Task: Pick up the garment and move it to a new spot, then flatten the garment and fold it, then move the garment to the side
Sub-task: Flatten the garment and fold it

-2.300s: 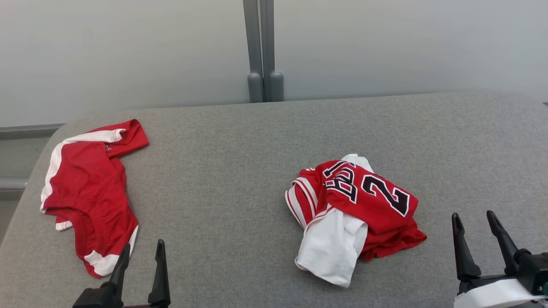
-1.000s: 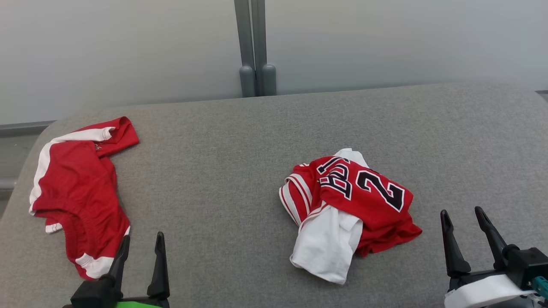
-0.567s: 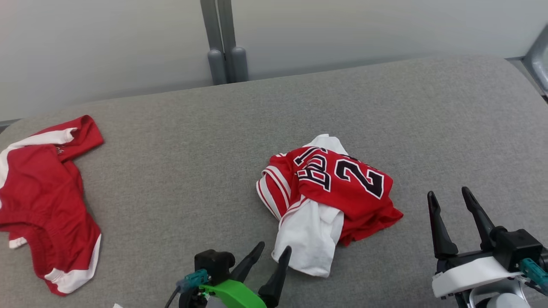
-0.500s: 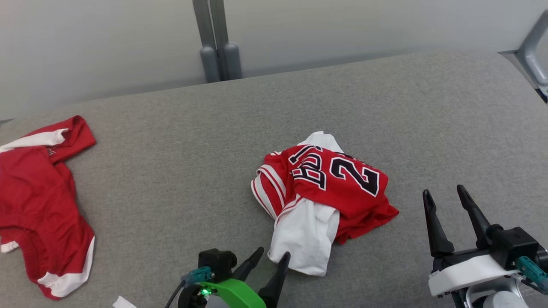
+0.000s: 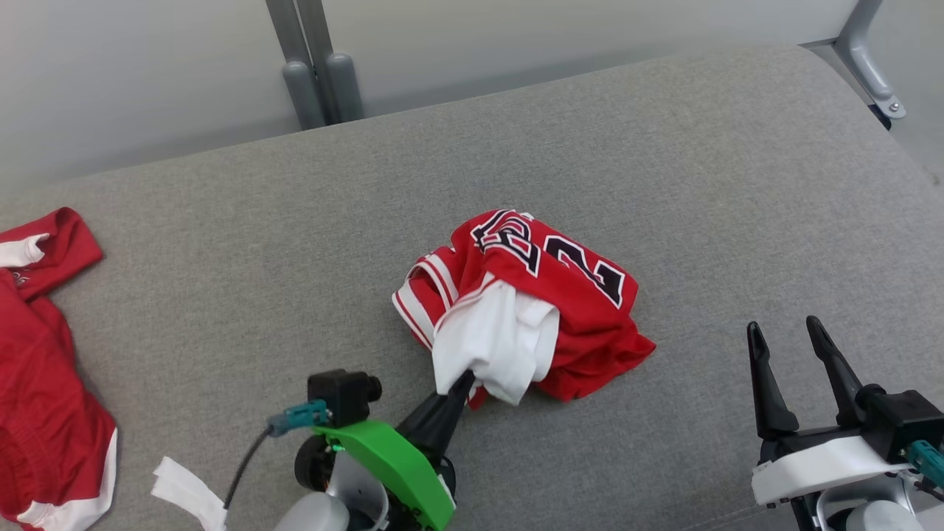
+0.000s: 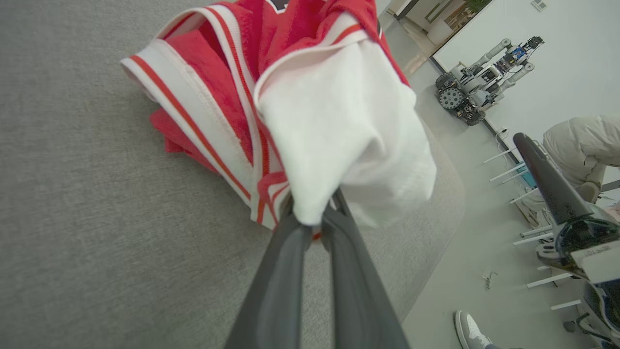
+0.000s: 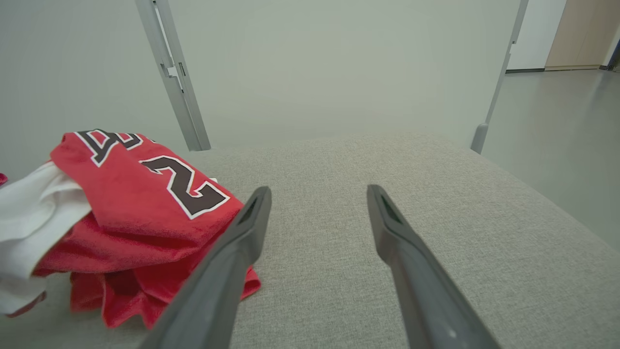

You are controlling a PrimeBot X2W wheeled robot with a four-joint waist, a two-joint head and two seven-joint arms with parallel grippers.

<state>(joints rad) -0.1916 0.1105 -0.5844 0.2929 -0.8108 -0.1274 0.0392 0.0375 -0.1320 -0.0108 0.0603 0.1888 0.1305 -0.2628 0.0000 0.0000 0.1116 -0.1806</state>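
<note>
- Left gripper (image 5: 463, 382), lower centre of head view: fingertips buried under white fold of garment (image 5: 568, 295).
- Garment lettering: creased, partly folded under, not readable.
- Red cloth (image 5: 44, 383): cut off by left edge.
- White scrap (image 5: 177, 479): clipped at bottom edge, kind unclear.
- Pale sleeve (image 6: 581, 145), right edge of left wrist view, and shoe (image 6: 472, 332), bottom edge: rest of person out of frame.
- Distant robot (image 6: 477, 92): too small for detail.

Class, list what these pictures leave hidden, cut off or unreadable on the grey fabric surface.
- Crumpled red jersey with white trim: lettering and number, head view, partly lost in folds.
- Left gripper: fingertips, left wrist view, buried in the jersey's white lining.
- Second red garment with white trim: head view, cut by the left edge.
</note>
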